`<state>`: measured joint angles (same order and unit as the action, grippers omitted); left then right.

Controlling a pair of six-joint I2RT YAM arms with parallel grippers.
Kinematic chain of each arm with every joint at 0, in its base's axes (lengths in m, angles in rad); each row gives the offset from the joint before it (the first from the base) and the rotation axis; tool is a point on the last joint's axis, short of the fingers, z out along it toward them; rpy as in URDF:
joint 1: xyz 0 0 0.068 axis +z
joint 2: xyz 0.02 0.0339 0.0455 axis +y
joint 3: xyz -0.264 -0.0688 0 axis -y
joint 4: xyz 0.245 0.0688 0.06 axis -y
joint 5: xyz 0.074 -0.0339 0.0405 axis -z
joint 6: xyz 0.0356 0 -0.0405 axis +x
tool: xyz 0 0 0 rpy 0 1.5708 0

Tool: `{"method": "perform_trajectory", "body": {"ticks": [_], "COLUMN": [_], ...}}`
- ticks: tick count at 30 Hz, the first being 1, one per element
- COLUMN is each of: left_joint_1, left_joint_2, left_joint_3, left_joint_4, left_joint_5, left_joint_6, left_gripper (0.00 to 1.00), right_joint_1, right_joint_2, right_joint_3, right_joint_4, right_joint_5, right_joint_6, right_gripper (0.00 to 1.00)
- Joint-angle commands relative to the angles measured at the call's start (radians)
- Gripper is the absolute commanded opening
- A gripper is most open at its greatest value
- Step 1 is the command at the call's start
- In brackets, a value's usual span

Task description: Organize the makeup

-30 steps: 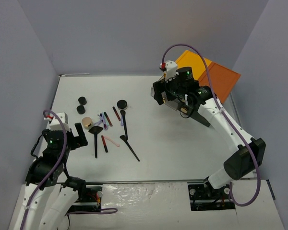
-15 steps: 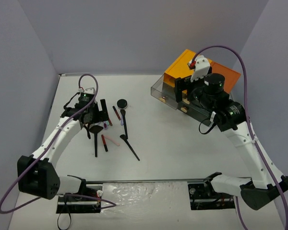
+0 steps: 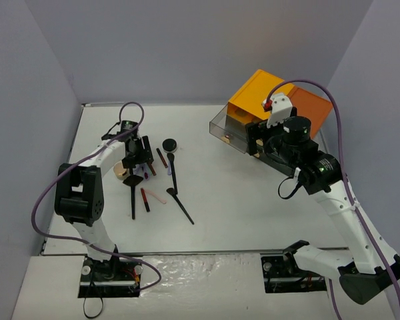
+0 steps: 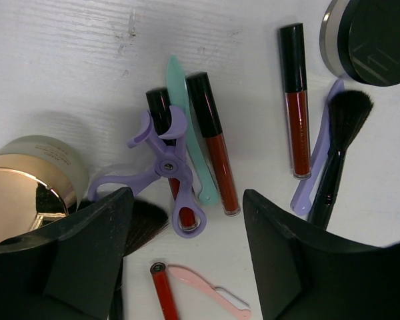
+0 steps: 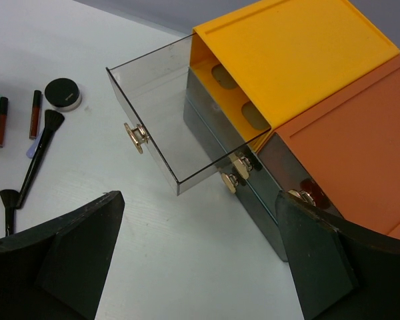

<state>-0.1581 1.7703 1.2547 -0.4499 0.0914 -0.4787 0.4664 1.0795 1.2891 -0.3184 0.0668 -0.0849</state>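
Makeup sits clustered on the left of the worktop (image 3: 253,200). Nearest me I see black brushes (image 3: 133,200) and a pink stick (image 3: 157,198). Left fingers (image 4: 87,260) are apart with nothing clamped, low over the cluster. A purple curler (image 4: 167,167) and red tubes (image 4: 213,143) lie under the gap, and a tan compact (image 4: 27,193) is beside one finger. Black jar (image 3: 169,145) is just beyond. Right fingers (image 5: 60,260) are wide apart and empty, facing the orange-topped drawer box (image 5: 293,60) at far right, its top drawer (image 5: 167,113) pulled out.
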Motion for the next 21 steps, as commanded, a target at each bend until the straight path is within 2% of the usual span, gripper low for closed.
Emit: {"method": "perform_trajectory", "body": {"ticks": [1, 6, 21], "left_joint_1": [0.002, 0.012, 0.023], "left_joint_2": [-0.003, 0.026, 0.047], "left_joint_3": [0.059, 0.065, 0.05], "left_joint_4": [0.043, 0.058, 0.128], "left_joint_5": [0.004, -0.009, -0.002], "left_joint_6": [0.021, 0.042, 0.108], "left_gripper": [0.61, 0.56, 0.54], "right_joint_1": [0.0, 0.0, 0.0], "right_joint_2": [-0.024, -0.015, -0.015], "right_joint_3": [-0.007, -0.016, -0.028], "right_joint_4": [0.058, 0.059, 0.058], "right_joint_5": [0.034, 0.008, -0.056], "right_joint_6": [-0.027, -0.04, -0.038], "right_gripper": [0.94, 0.94, 0.94]}}
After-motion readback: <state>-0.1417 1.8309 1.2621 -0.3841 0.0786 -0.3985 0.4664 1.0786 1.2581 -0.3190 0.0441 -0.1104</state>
